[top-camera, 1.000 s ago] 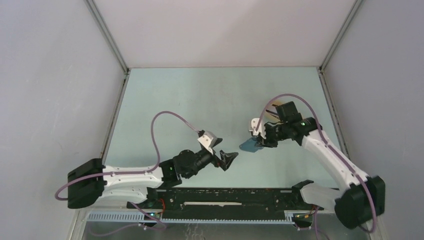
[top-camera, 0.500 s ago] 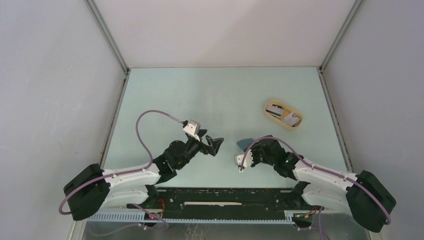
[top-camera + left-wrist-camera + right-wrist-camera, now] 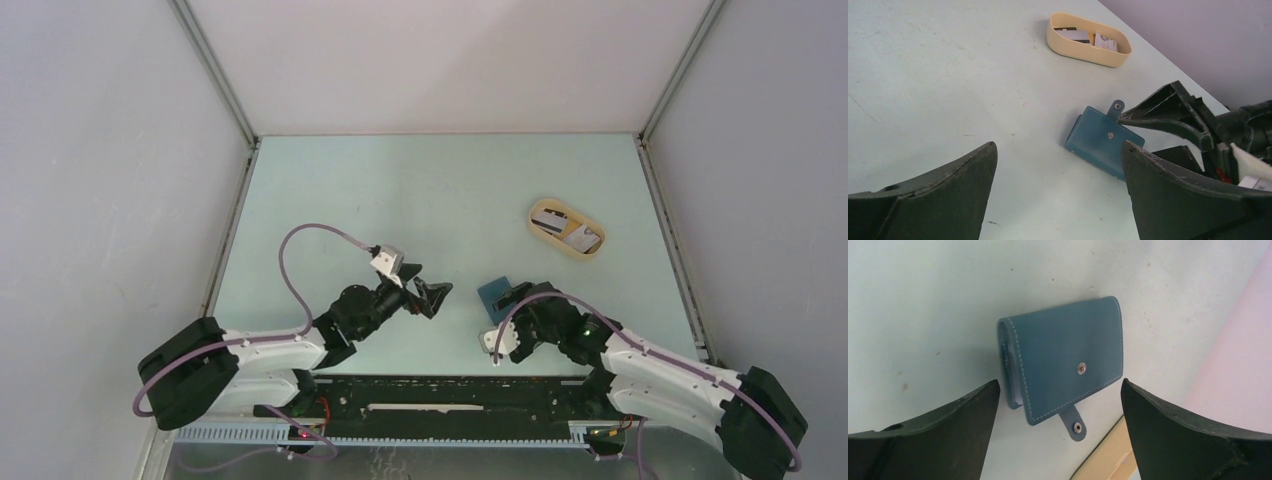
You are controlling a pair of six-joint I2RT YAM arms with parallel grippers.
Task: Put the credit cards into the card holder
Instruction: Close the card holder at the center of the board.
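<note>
Jaws of left gripper (image 3: 432, 296) and right gripper (image 3: 518, 300) stood wide and empty, the shut card holder (image 3: 495, 293) flat at the left's three o'clock, credit cards (image 3: 565, 232) in a tray (image 3: 590, 250) toward two, so opening it, I reckoned, wanted one cover pinned, the other lifted.

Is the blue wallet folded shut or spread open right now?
Folded shut, not snapped: the wallet lies flat, cover closed, and its strap sticks out loose, off the stud.
</note>
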